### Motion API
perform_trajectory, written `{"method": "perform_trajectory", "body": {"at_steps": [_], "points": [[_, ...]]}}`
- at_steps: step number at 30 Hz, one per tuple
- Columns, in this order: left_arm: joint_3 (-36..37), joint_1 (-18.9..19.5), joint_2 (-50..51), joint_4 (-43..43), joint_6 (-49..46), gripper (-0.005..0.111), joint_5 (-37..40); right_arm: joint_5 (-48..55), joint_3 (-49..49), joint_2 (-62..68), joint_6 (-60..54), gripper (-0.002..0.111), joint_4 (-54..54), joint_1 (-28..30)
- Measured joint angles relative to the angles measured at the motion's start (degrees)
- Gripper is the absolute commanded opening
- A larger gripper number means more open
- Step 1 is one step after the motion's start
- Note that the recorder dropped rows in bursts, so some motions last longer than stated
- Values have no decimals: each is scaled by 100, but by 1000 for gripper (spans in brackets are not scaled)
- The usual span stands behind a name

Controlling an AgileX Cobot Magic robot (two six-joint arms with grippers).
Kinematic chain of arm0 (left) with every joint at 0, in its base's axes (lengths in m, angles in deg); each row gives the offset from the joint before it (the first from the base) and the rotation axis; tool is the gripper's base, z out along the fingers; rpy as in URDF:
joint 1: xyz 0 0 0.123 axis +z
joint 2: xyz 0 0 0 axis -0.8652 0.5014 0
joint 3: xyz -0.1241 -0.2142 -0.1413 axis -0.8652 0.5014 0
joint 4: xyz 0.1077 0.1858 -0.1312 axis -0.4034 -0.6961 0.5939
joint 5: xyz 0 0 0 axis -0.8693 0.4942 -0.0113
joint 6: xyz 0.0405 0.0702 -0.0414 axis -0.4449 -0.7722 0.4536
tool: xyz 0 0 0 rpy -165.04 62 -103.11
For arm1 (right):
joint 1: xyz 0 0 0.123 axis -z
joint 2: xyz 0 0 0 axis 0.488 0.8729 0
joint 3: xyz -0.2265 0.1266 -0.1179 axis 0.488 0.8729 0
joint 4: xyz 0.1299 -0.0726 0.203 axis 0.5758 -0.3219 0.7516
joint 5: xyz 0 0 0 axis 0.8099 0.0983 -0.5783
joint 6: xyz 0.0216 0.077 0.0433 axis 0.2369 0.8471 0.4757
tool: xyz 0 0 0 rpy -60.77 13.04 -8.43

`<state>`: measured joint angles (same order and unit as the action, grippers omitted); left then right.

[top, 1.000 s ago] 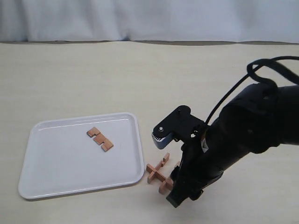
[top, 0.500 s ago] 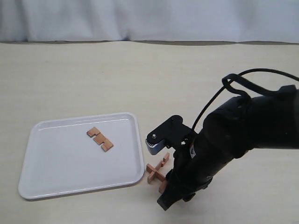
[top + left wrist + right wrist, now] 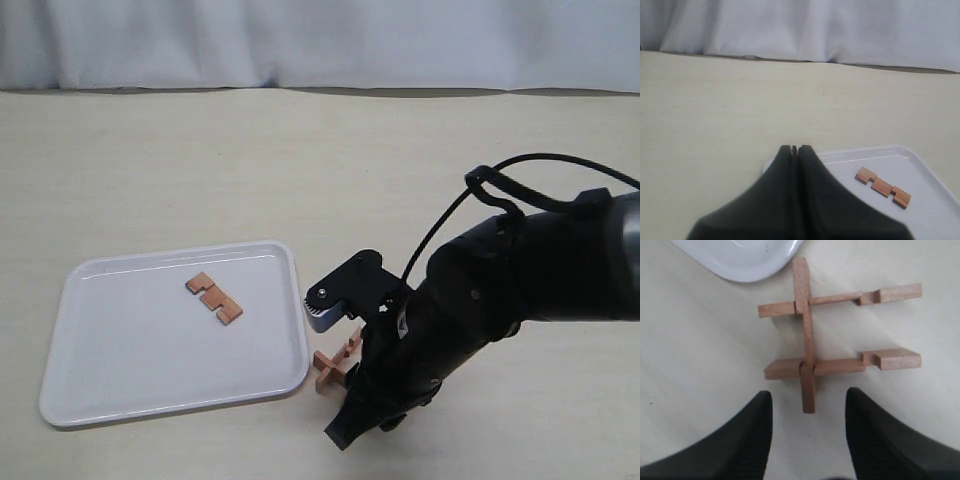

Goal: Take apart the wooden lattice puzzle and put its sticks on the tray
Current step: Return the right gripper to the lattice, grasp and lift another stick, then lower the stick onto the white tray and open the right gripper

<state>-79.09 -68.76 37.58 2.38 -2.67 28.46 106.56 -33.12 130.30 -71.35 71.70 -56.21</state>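
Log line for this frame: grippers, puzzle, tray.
right gripper: open over wooden lattice puzzle | left gripper: shut, by tray | puzzle: three sticks interlocked, on table beside tray | tray: one stick in it

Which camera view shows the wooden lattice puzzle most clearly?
The right wrist view: the puzzle fills it, three sticks interlocked. In the exterior view the right arm hides part. The left wrist view lacks it.

Matt wooden puzzle (image 3: 810,335), glossy plastic tray (image 3: 120,350)

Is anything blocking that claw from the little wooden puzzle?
Nothing visible does. The right gripper is open at the wooden lattice puzzle, one stick's end pointing between its fingers, only table around.
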Motion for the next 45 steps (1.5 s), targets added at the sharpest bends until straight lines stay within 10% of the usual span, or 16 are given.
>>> {"method": "perform_trajectory", "body": {"at_steps": [9, 15, 45], "points": [[0, 0, 0, 0, 0, 0, 0, -54, 0, 243, -22, 42, 0, 0], [0, 0, 0, 0, 0, 0, 0, -172, 20, 304, -27, 4, 0, 0], [0, 0, 0, 0, 0, 0, 0, 291, -410, -1098, 971, 5, -948, 0]]}}
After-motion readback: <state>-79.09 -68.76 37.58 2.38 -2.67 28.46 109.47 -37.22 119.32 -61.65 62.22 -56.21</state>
